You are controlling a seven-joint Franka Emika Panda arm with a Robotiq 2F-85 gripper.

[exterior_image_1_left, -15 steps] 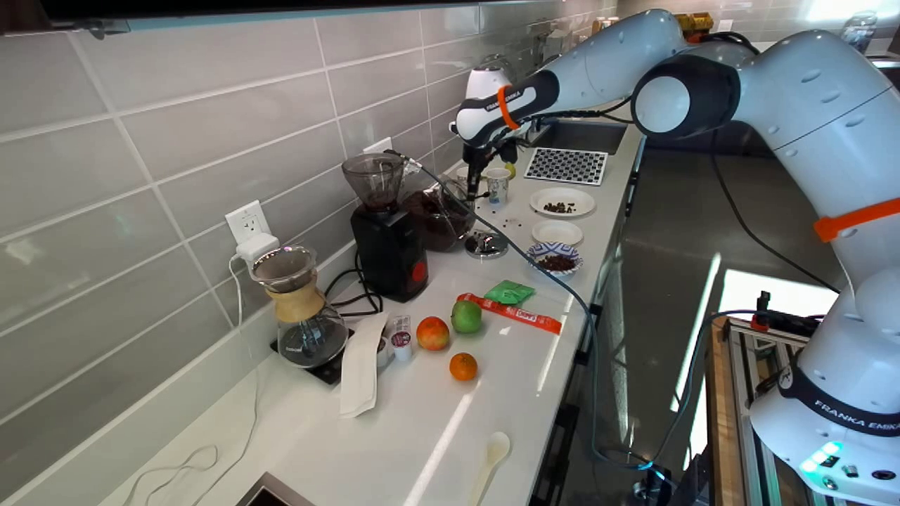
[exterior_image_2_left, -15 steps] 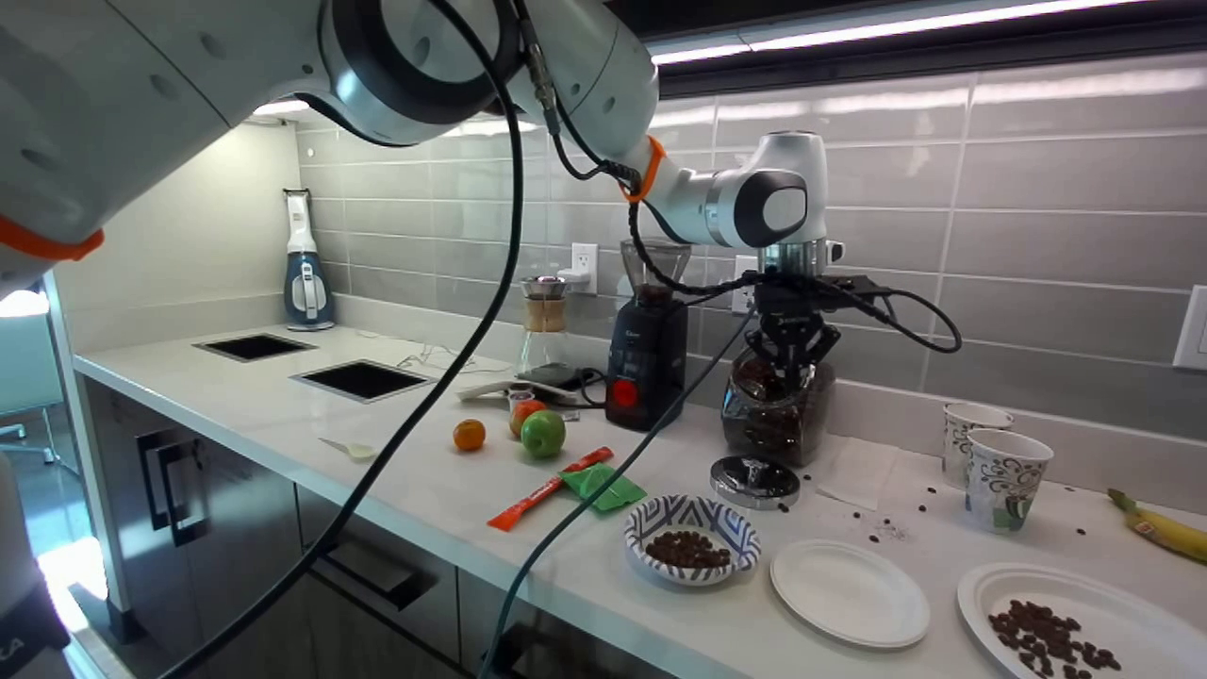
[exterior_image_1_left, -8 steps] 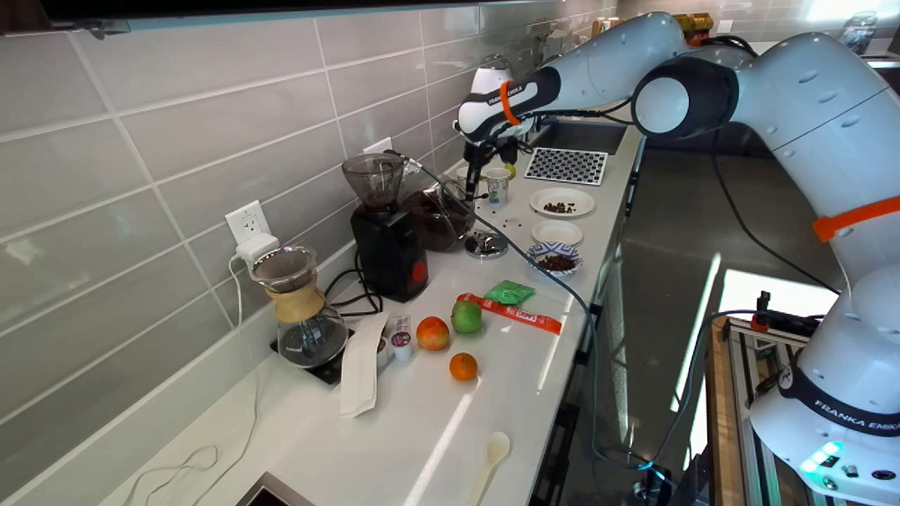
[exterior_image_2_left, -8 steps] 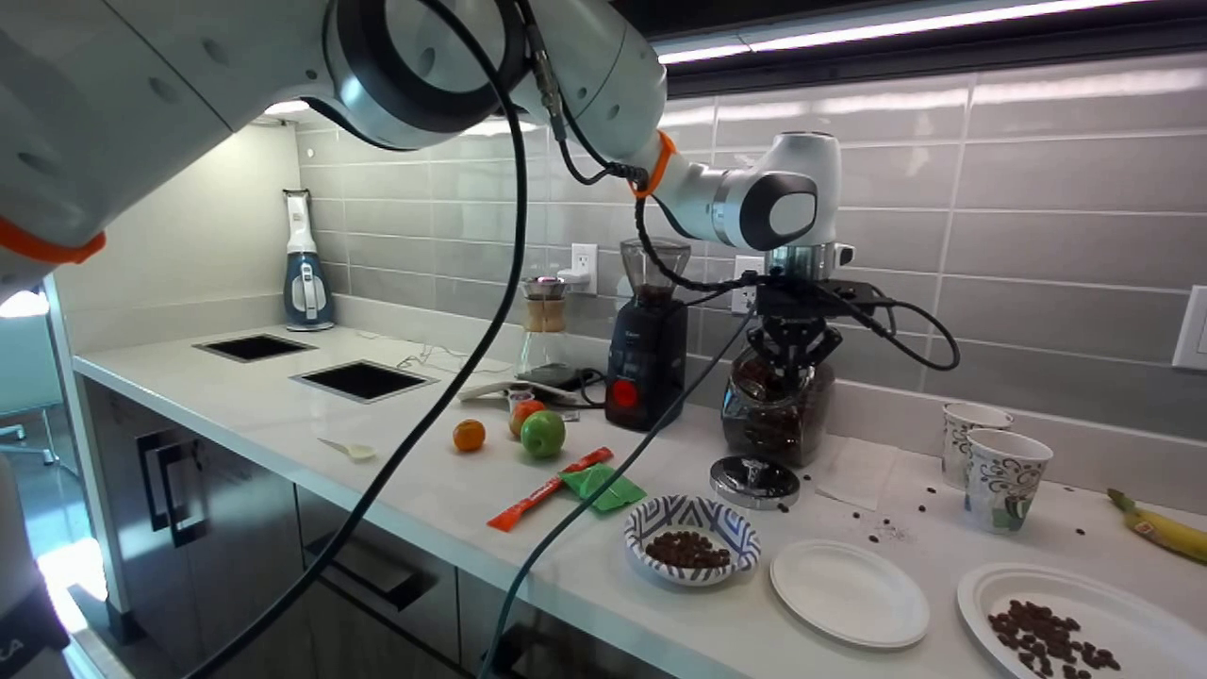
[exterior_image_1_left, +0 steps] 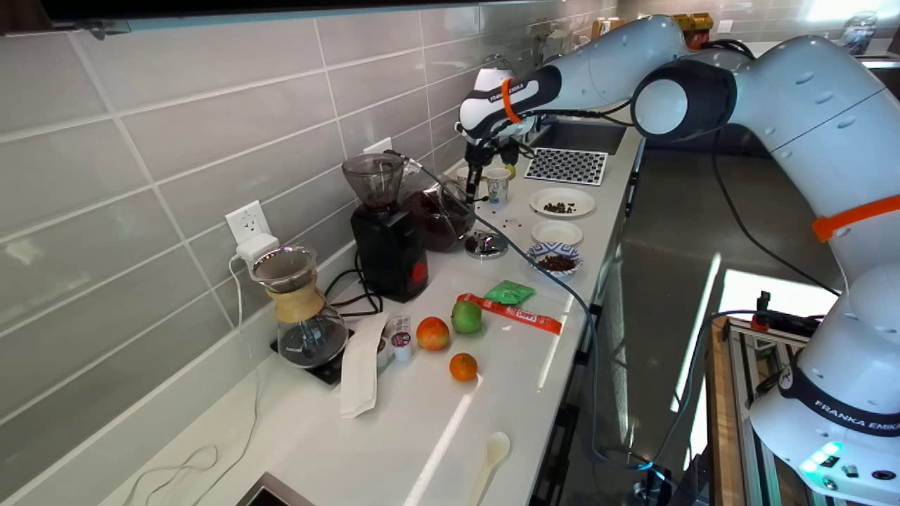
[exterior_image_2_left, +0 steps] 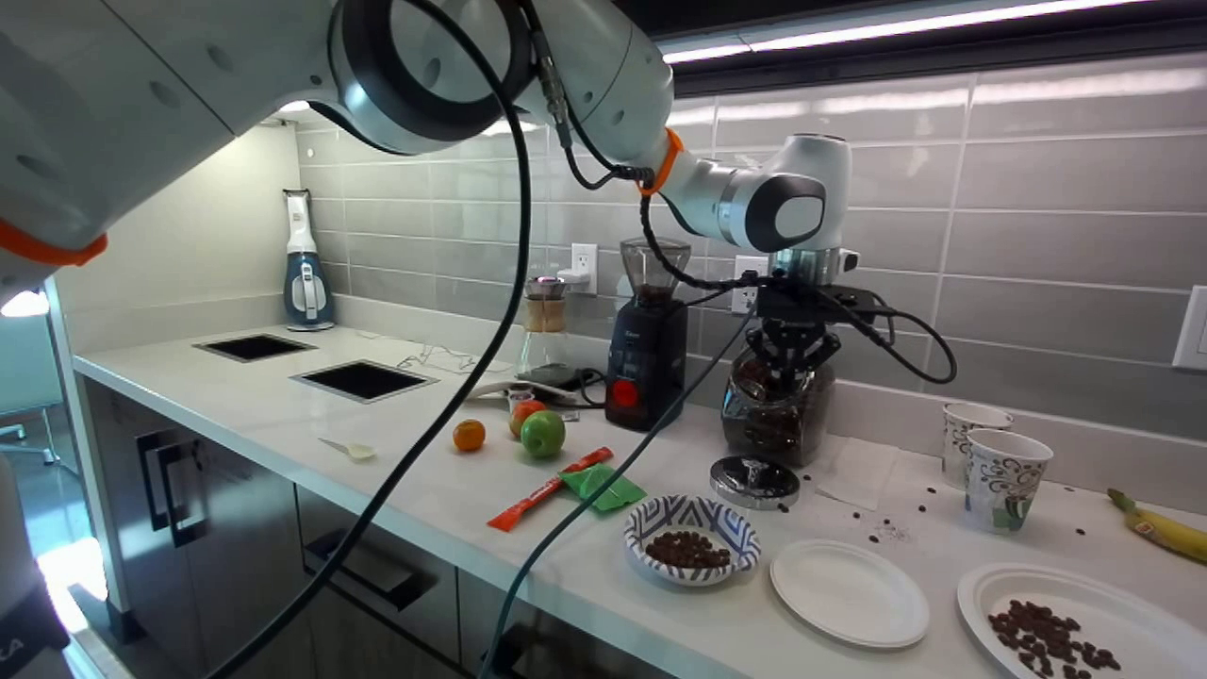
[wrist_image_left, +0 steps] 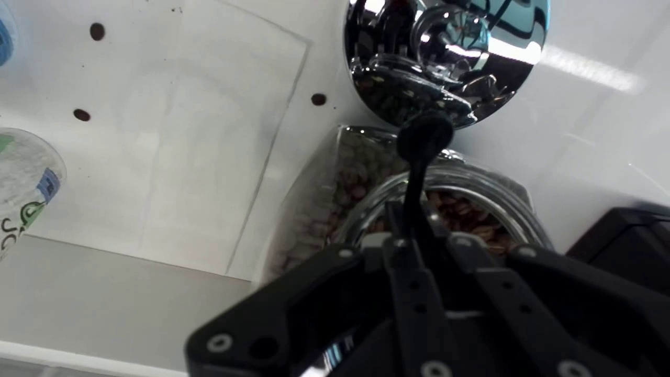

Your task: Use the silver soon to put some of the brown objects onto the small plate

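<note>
"Checked the claw (wrist_image_left: 413, 222)?"

"Hung by the mouth of the glass jar (exterior_image_2_left: 768, 434), near the bench's (exterior_image_1_left: 316, 436) back edge, pinching a dark spoon (wrist_image_left: 425, 137)."

"Found the small plate (exterior_image_2_left: 849, 594)?"

"Lay near the front edge, between the blue-patterned bowl (exterior_image_2_left: 688, 512) and the larger plate (exterior_image_2_left: 1141, 622)."

"Spotted the brown pieces (exterior_image_2_left: 686, 550)?"

"Saw some in the bowl, some on the larger plate."

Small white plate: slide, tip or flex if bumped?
The small plate looks thin and paper-like, so probably light, maybe bendy if pinched. Lying flat and shallow on the glossy counter, it would likely slide rather than tip.
</note>
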